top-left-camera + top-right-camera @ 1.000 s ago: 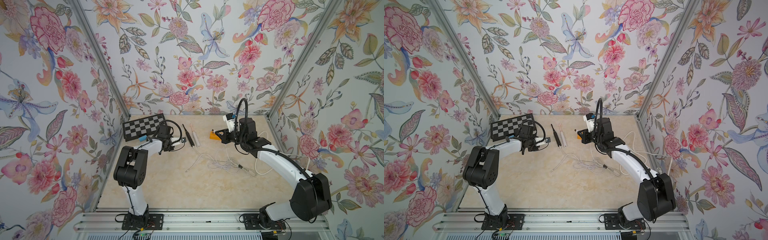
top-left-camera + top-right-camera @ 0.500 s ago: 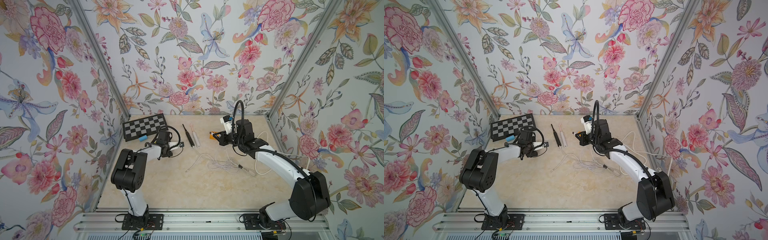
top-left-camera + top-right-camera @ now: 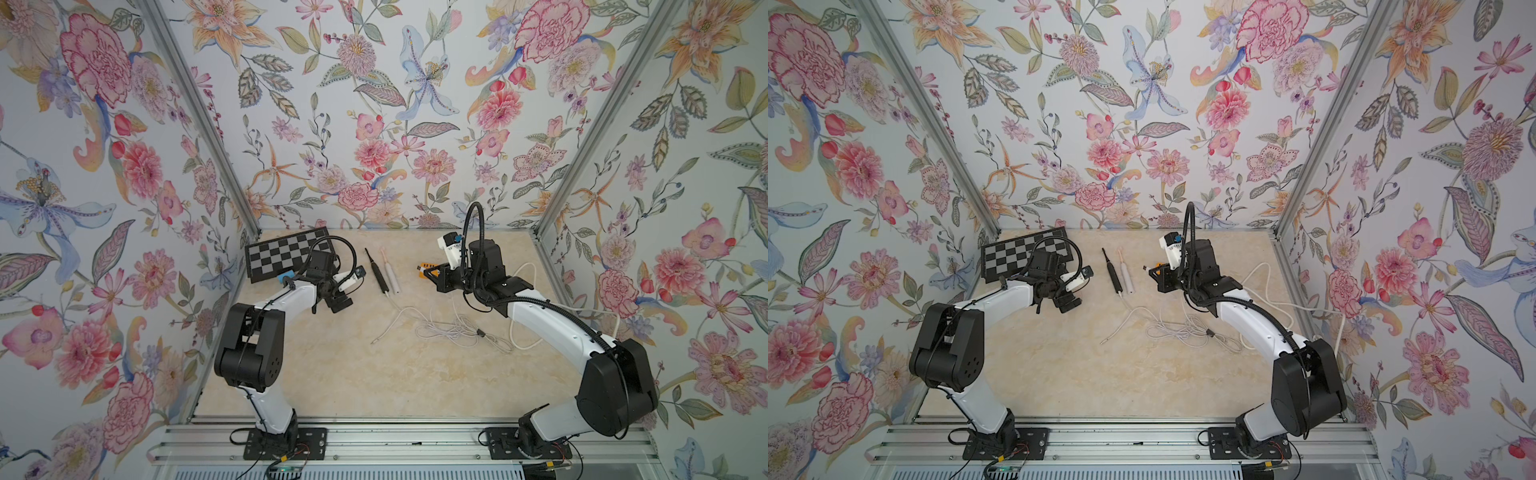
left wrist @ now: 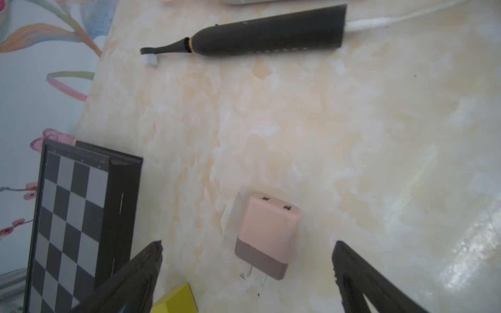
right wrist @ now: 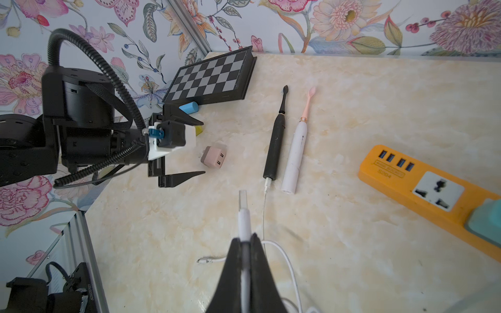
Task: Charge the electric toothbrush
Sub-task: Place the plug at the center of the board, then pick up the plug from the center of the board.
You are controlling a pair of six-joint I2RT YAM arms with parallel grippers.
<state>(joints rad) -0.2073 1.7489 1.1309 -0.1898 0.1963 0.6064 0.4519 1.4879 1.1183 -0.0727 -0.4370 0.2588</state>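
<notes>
Marbled tabletop (image 3: 332, 374). Right gripper (image 5: 245, 238) pinches shut on the white cable's USB plug (image 5: 243, 206); I'd square it to a blue port (image 5: 400, 162) on the orange power strip (image 5: 393, 176) at one o'clock before pushing. Left gripper (image 5: 202, 148) gapes wide, empty, pink adapter (image 5: 214, 159) just ahead. Black toothbrush (image 5: 276, 146), matte, lies at twelve o'clock, cable in its base.

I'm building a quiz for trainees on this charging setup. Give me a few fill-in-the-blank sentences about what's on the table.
The toothbrush with a cable plugged into its base is ___ in colour.
The right gripper is shut on a white ___.
The pink adapter lies between the left gripper's ___ jaws.
The power strip is ___.
Missing words: black; cable; open; orange.
</notes>
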